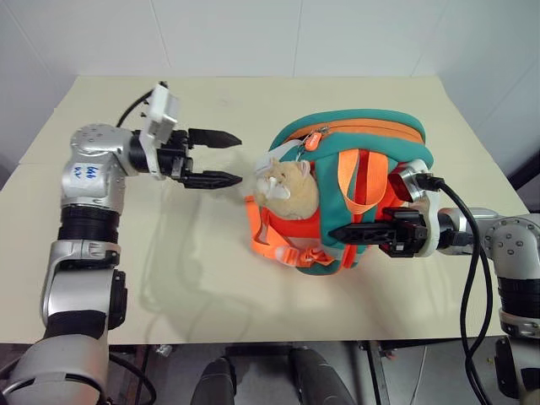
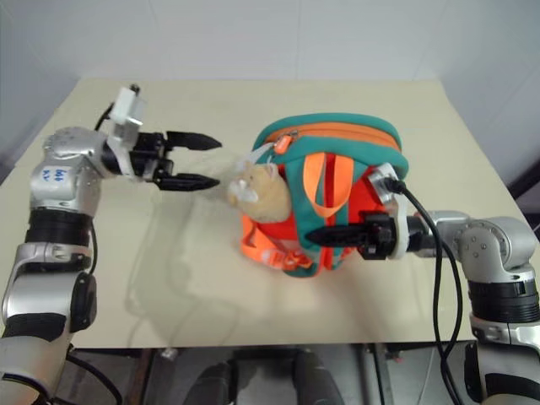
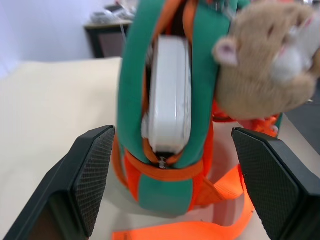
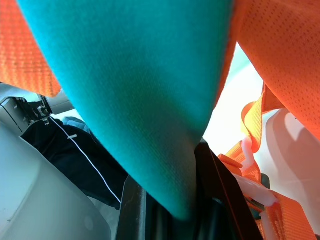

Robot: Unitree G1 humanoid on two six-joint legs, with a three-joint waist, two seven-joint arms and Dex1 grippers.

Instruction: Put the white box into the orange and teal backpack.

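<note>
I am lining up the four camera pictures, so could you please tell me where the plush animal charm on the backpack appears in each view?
Left eye view: plush animal charm hangs on the side of the orange and teal backpack facing the left gripper.
Right eye view: same spot, left of centre.
Left wrist view: upper right.
Right wrist view: I cannot pick it out.
Shared landmark: the teal trim.

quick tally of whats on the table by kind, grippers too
backpack: 1, the orange and teal backpack
box: 1, the white box, sitting in the backpack's opening
plush charm: 1, beige animal
grippers: 2, left gripper open, right gripper shut on a teal strap
total: 5
</note>
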